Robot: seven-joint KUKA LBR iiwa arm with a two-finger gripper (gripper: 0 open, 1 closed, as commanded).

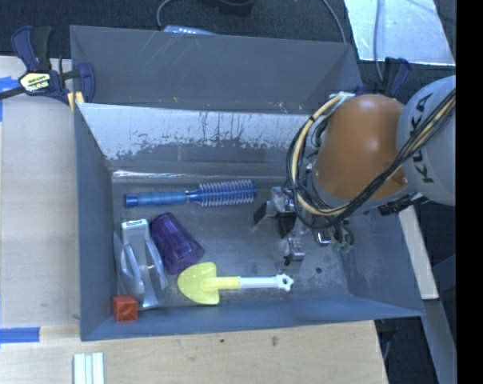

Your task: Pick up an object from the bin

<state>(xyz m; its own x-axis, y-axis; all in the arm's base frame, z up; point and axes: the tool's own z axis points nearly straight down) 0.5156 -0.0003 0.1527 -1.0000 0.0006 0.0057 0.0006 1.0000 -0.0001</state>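
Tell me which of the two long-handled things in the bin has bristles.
The blue hairbrush, lying farther back; the shovel nearer the front has a smooth yellow blade instead.

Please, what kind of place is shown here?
Probably a robotics laboratory test station, not a home: a robot arm reaches into a grey metal bin holding unrelated small things, such as a blue hairbrush and a yellow toy shovel.

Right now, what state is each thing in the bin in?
Brush: lying flat, at the back.
Cup: tipped on its side.
Shovel: lying flat, handle toward gripper.
Red block: resting in a near corner.
Grey piece: lying flat beside cup.
Gripper: low, just behind shovel's handle tip.
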